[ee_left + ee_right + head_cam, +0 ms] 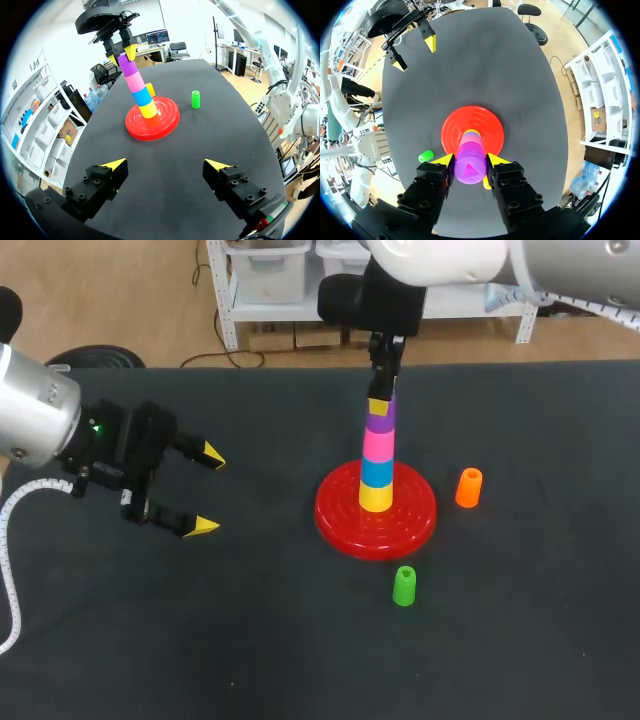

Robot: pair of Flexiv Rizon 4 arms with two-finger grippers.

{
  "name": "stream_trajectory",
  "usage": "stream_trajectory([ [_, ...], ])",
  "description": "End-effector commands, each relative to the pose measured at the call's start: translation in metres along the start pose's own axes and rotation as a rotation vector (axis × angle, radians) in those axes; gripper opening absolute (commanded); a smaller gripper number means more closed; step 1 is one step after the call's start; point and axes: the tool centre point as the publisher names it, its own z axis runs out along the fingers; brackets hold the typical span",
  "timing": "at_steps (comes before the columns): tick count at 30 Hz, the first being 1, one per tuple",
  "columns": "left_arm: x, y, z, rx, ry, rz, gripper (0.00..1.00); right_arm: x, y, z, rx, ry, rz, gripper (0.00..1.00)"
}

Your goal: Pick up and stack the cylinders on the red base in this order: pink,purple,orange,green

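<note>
While R gripper [470, 160] releases purple cyl [469, 170] — stack [471, 134] beneath mostly hidden; L gripper [165, 164] gapes.

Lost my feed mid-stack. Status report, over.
Left gripper open, off to the side. Right gripper opening around purple cylinder, atop pink cylinder. Orange cylinder, green cylinder wait beside red base. Nothing in the way.

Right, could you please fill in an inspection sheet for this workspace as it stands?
Surface: dark matte table, no spills seen.
Job's things: round red plastic base carries yellow plastic cylinder, blue cylinder, pink cylinder, purple cylinder, bottom to top; orange plastic cylinder and green plastic cylinder sit apart on the table.
Clutter: nothing seen.
Grippers: right gripper opening around purple cylinder; left gripper open, holding nothing.
Cables: white wrapped cable beside left arm.
Surroundings: nothing seen reaching over the table.
</note>
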Motion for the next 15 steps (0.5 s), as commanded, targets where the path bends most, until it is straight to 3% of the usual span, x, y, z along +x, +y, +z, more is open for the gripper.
stream_trajectory([
  [1,0.001,0.001,0.0,0.001,-0.002,0.002,1.0,0.003,0.001,0.011,0.015,-0.012,0.004,1.0],
  [15,0.001,0.001,0.0,0.001,-0.002,0.002,1.0,0.007,0.015,-0.017,0.119,-0.065,0.014,1.0],
])
